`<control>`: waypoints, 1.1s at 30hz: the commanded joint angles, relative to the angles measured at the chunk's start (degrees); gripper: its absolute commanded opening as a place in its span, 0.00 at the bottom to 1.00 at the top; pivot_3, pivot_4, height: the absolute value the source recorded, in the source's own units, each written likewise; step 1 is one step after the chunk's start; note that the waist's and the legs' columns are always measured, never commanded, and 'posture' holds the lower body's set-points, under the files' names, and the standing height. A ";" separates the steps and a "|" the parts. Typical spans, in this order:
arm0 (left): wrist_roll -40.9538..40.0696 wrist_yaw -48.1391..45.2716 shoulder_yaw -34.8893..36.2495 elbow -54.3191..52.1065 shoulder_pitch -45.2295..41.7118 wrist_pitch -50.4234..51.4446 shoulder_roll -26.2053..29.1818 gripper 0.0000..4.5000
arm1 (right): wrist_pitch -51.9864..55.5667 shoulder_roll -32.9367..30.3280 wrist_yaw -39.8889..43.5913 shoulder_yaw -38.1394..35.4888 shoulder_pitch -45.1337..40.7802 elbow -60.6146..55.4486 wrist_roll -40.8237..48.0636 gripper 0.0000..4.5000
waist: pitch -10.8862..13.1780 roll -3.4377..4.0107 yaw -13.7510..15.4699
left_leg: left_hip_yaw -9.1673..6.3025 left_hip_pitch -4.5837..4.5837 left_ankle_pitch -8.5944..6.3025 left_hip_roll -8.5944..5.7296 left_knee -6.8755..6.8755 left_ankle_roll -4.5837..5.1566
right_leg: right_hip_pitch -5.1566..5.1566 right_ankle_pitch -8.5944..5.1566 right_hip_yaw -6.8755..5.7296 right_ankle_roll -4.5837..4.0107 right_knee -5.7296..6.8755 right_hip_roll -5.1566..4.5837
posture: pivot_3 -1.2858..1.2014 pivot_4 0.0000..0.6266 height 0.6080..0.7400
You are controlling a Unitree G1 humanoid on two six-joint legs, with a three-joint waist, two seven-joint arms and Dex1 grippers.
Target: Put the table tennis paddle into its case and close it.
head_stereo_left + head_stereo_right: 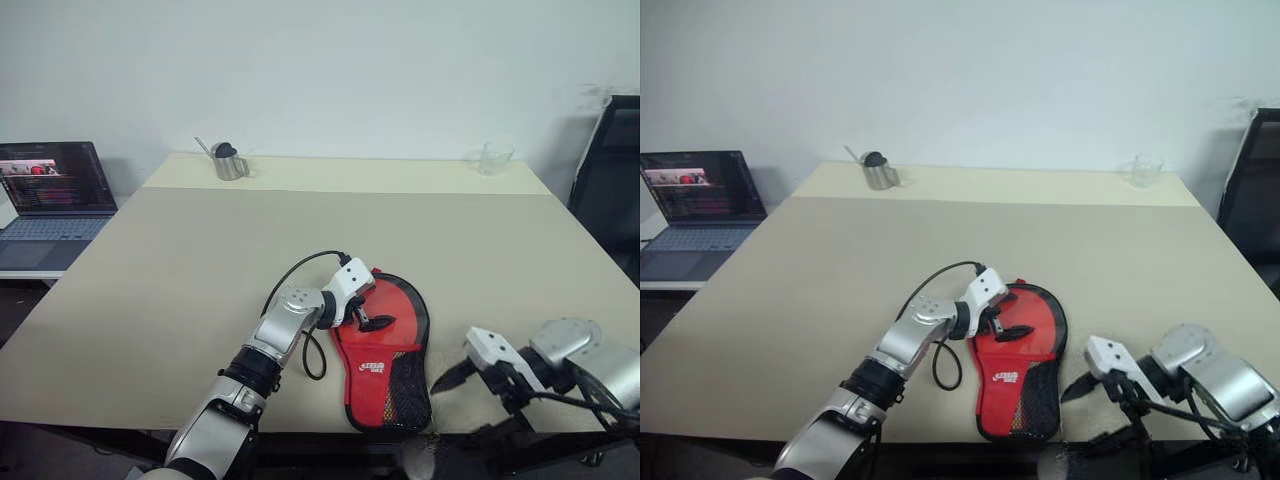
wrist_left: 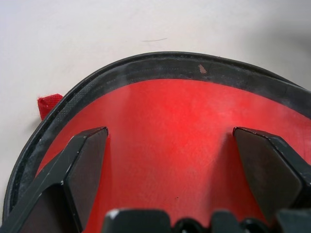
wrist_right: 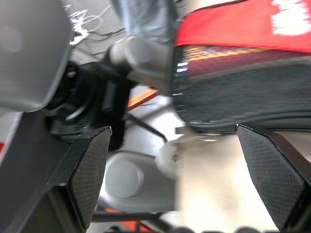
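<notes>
From the left eye view, the case (image 1: pixel 385 350) lies red side up at the near edge of the beige worktop (image 1: pixel 300 240), right of centre, with its black mesh pocket toward the near edge and its round end pointing far. The left hand (image 1: pixel 365 312) rests over the round part of the case, its two black fingers spread apart with nothing pinched between them. The right hand (image 1: pixel 452 377) hangs at the near right corner, just beside the narrow end of the case and apart from it, fingers spread and empty. A laptop (image 1: pixel 55 200) stands on a side surface far left, a metal cup (image 1: pixel 229 162) sits at the far edge, and a clear glass (image 1: pixel 494 158) stands far right.

The left wrist view looks down on the case's red fabric and its black edging, with both fingers (image 2: pixel 82 170) set wide over the red surface.

The right wrist view shows the case's mesh end and red front (image 3: pixel 233 29) ahead of widely spread fingers (image 3: pixel 272 174), and a small white ball (image 3: pixel 167 158) hangs below the worktop edge.

I cannot tell where the table tennis paddle is.
</notes>
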 commanded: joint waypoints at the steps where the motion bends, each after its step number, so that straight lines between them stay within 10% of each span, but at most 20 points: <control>1: 1.11 0.96 -0.29 1.34 1.32 1.28 0.50 1.00 | 1.26 3.51 -1.77 -4.00 -6.40 2.77 2.52 0.99 | 0.00 0.00 -0.14 | 0.04 0.03 0.00 0.00 0.00 0.00 | 0.00 0.00 0.05 0.00 0.02 0.00 | 0.52 0.24 1.00; 15: -5.43 -1.05 7.68 -12.16 1.36 6.94 7.76 1.00 | -3.33 15.10 -5.68 -5.18 -23.03 23.81 -2.24 0.99 | 0.05 -0.04 -1.13 | 0.47 0.10 0.00 0.03 -0.01 0.00 | -0.28 0.01 0.58 -0.02 0.43 0.00 | 0.52 0.24 1.00; 33: -21.31 -11.64 33.23 -38.44 27.70 19.36 39.30 1.00 | -21.03 16.07 0.37 -4.95 -39.17 55.33 -14.10 0.99 | 0.11 -0.05 -1.43 | 1.10 0.05 0.00 0.18 -0.11 0.00 | -0.92 -0.07 1.18 -0.15 0.84 -0.08 | 0.52 0.24 1.00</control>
